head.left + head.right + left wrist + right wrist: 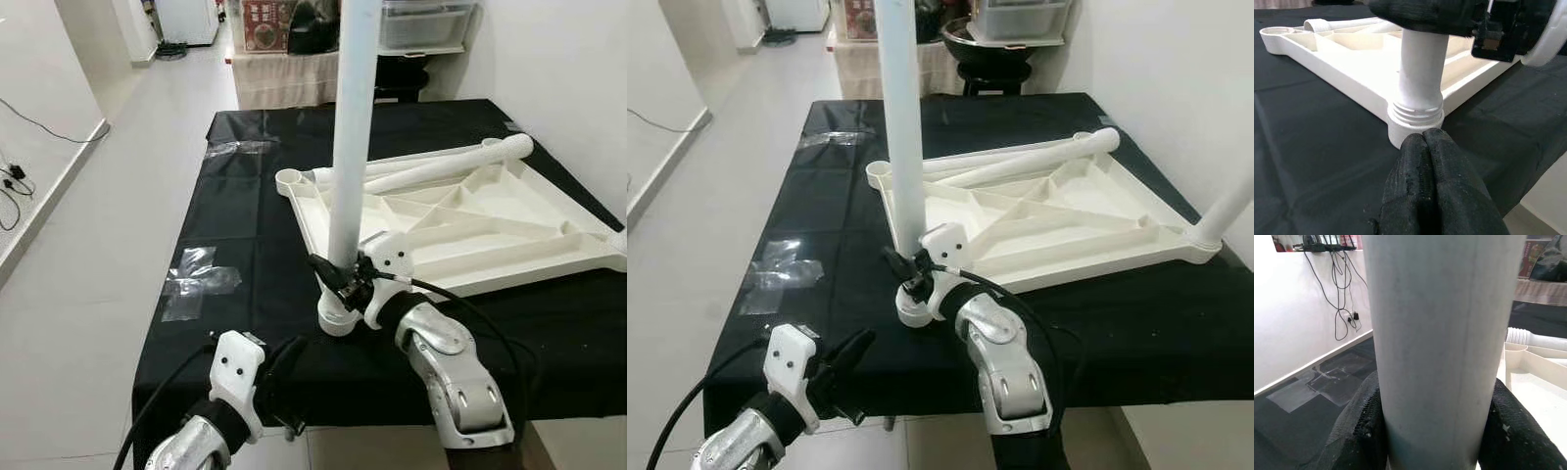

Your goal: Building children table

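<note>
Your left gripper hung low at the black cloth's front edge, fingers pressed together, empty — your right gripper clenched the upright table leg standing in the near corner socket of the upturned tabletop.

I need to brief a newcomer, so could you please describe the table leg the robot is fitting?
On the black cloth lies an upturned white tabletop. At its nearest corner a white leg stands upright, held by the right gripper; another leg lies flat.
</note>
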### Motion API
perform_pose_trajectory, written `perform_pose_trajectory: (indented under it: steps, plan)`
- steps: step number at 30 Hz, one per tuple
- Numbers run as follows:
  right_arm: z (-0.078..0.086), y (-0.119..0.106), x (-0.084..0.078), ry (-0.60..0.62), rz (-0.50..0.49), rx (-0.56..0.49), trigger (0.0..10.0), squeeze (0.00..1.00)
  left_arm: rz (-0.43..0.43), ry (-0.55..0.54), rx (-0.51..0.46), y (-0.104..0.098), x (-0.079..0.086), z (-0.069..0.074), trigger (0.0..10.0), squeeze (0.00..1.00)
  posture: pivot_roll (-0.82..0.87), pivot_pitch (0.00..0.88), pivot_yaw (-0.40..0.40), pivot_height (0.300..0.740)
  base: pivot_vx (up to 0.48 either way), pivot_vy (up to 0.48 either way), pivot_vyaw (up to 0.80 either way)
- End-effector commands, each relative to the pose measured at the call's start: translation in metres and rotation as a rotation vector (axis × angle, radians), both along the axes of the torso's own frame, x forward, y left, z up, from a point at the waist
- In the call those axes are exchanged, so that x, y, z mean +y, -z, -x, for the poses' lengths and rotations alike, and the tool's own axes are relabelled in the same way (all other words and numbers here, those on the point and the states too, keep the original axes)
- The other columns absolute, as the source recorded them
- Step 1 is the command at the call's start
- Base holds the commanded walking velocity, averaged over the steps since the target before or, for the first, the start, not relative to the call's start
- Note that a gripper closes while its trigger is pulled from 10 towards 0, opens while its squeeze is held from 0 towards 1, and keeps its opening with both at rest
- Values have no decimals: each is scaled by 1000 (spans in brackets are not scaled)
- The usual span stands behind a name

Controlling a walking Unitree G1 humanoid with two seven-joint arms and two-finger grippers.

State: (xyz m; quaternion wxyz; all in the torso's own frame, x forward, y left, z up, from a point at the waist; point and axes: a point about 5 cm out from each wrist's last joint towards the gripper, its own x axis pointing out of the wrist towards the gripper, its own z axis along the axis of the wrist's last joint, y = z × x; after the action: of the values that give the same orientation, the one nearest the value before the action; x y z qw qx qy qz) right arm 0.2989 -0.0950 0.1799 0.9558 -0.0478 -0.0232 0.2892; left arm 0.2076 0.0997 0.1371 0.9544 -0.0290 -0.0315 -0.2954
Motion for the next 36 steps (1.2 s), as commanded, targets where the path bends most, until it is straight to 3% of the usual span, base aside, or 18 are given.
perform_pose_trajectory:
  steps: [1, 3, 4, 8, 9, 10, 11, 12, 20, 21, 22, 23, 24, 32, 36]
  plan:
    - [3, 37, -8, 30, 31, 185, 10000, 0, -2, -12, 16, 2, 3, 1, 10000, 0, 44, 163, 9, 740, 0, 0, 0]
    - [3, 35, -6, 4, 18, 181, 10000, 0, -3, -12, 16, 2, 3, 0, 10000, 0, 44, 163, 9, 740, 0, 0, 0]
    - [5, 31, -4, -31, 2, 173, 10000, 1000, -4, -11, 15, 2, 3, 0, 10000, 0, 45, 158, 11, 740, 0, 0, 0]
    - [-1, 7, -6, -227, 1, 97, 10000, 1000, -4, -6, 13, 2, 2, -2, 10000, 0, 44, 149, 10, 740, 0, 0, 0]
    - [-6, 0, -11, -295, 42, 70, 10000, 969, -4, -4, 13, 2, 2, -3, 10000, 0, 47, 144, 8, 740, 0, 0, 0]
    - [-6, 0, -11, -295, 42, 70, 10000, 969, -4, -4, 13, 2, 2, -3, 10000, 0, 47, 144, 8, 740, 0, 0, 0]
    - [-10, -4, -16, -350, 90, 58, 10000, 373, -5, -4, 12, 2, 1, -3, 10000, 0, 52, 143, 6, 740, 0, 0, 0]
    - [-13, -6, -20, -399, 124, 52, 10000, 0, -6, -4, 11, 2, 1, -3, 10000, 0, 52, 143, 6, 740, 0, 0, 0]
    - [-30, -12, -35, -523, 159, 77, 10000, 0, -13, -4, 8, 3, -2, -4, 10000, 0, 86, 133, -14, 740, 0, 0, 0]
    - [-31, -14, -35, -561, 154, 79, 6431, 0, -16, -5, 7, 3, -2, -5, 10000, 0, 86, 131, -9, 740, 0, 0, 0]
    - [-31, -16, -35, -587, 141, 80, 1412, 0, -18, -7, 5, 3, -2, -4, 10000, 0, 84, 129, -5, 740, 0, 0, 0]
    - [-31, -16, -35, -587, 141, 80, 1412, 0, -18, -7, 5, 3, -2, -4, 10000, 0, 84, 129, -5, 740, 0, 0, 0]
    - [-33, -19, -36, -606, 130, 82, 0, 0, -20, -9, 5, 3, -1, -4, 10000, 0, 88, 128, -5, 740, 0, 0, 0]
    - [-39, -24, -43, -651, 145, 72, 0, 0, -33, -21, 1, 3, 0, -4, 10000, 0, 91, 128, 1, 740, 0, 0, 0]
    - [-35, -16, -54, -605, 161, 82, 0, 0, -37, -33, -2, 2, 1, -3, 10000, 0, 85, 135, 0, 740, 0, 0, 0]
